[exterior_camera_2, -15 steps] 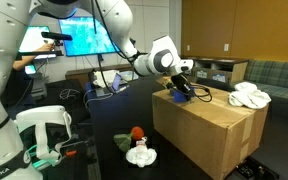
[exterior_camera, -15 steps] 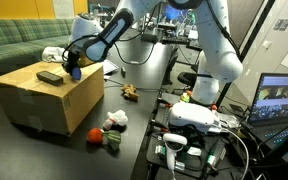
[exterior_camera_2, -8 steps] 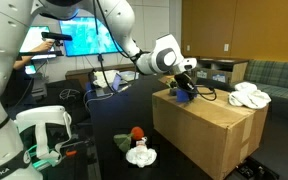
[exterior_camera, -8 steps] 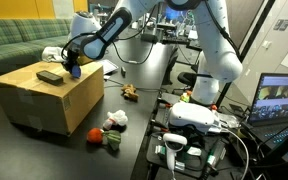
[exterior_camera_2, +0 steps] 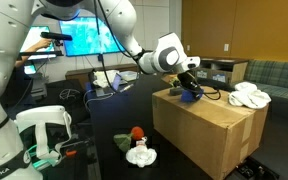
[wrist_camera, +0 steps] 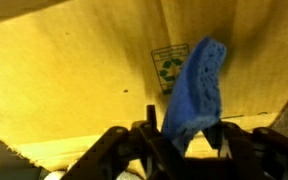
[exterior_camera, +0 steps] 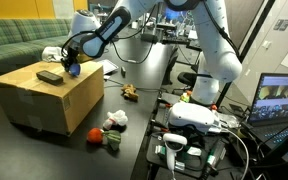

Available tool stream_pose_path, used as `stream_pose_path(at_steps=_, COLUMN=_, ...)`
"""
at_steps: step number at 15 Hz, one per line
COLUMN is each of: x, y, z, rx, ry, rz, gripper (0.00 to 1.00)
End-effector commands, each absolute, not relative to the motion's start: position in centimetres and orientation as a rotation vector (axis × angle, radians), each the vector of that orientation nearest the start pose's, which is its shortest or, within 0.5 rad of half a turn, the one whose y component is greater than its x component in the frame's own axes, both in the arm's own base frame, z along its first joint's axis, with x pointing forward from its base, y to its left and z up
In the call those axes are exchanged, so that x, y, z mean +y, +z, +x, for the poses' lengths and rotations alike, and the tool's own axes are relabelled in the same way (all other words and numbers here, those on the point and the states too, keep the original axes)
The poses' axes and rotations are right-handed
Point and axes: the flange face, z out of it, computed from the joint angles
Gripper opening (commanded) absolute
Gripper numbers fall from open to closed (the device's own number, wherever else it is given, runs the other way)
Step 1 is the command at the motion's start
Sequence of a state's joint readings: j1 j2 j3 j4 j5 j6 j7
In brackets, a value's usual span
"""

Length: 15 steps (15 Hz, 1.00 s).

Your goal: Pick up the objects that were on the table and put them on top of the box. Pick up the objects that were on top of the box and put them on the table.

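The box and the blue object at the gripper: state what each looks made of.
Box: cardboard, matte brown, given flat tan panels and a printed stamp. Blue object: probably soft cloth or sponge, matte, fuzzy-looking; too blurred to be sure.

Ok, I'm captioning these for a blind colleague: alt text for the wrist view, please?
A soft-looking blue object sits between the fingers of the end effector, with the brown cardboard top of the box and a small green printed label behind it. Whether it is gripped is unclear.

Brown cardboard box point(exterior_camera: 44, 100) stood on dark table point(exterior_camera: 139, 110). 1 dark flat item point(exterior_camera: 50, 75) lay on top, 1 blue soft object point(wrist_camera: 196, 85) near its edge.
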<state>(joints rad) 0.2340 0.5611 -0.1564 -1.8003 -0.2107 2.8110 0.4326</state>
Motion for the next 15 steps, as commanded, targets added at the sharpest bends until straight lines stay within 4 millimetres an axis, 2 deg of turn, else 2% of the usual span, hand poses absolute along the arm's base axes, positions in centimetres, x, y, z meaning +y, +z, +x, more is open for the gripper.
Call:
stream_pose_path(at_steps=1, x=7.4, y=30.3, z=70.0, rx=0.197, ry=-0.838, rz=-3.086, gripper=0.82)
stream_pose_path(at_steps=3, x=7.1, y=31.1, z=70.2, rx=0.199, ry=-0.870, rz=-3.079, gripper=0.97)
stream_pose_path(at_steps=4, x=7.0, y=31.6, z=70.4, rx=0.202, ry=-0.889, rz=-3.076, gripper=1.00)
stream_pose_path(at_steps=7, x=5.7, y=33.0, z=71.0, rx=0.218, ry=-0.967, rz=-3.054, gripper=1.00)
stream_pose_path(at_steps=11, x=4.2, y=34.0, z=72.3, rx=0.246, ry=-1.075, rz=-3.023, gripper=1.00)
stream_pose_path(at_steps=15, x=4.2, y=34.2, z=74.4, rx=0.289, ry=-1.152, rz=-2.997, gripper=1.00)
